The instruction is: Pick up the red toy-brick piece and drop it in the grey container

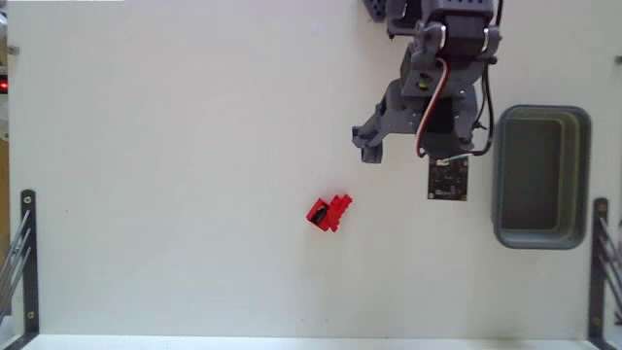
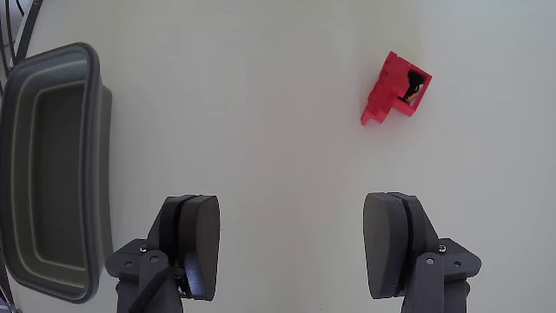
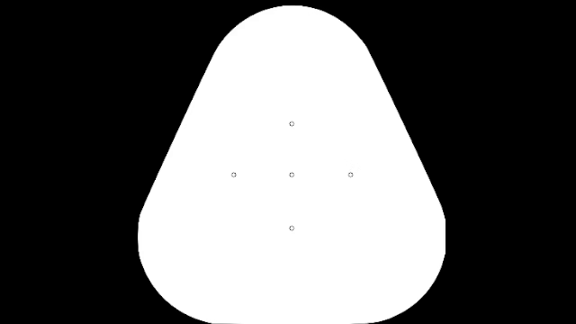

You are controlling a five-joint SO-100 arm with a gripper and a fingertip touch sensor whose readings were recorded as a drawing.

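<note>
1. In the fixed view the grey arm point(image 1: 442, 68) is reaching down from the top edge, right of centre, its links folding over one another.
2. A red-and-white cable is looping along its front.
3. A small camera board is hanging at the wrist.
4. The claw point(image 2: 291, 248) is gaping wide in the wrist view, gripping nothing.
5. Both dark fingers point(image 2: 198, 243) are entering from the bottom edge, well apart, above the counter.

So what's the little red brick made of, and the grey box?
The red toy-brick piece looks like hard, smooth plastic: even bright colour, crisp moulded steps. The grey container also looks plastic, with a duller finish, rounded corners and a thick moulded rim. Neither can be told for sure from looks alone.
</note>
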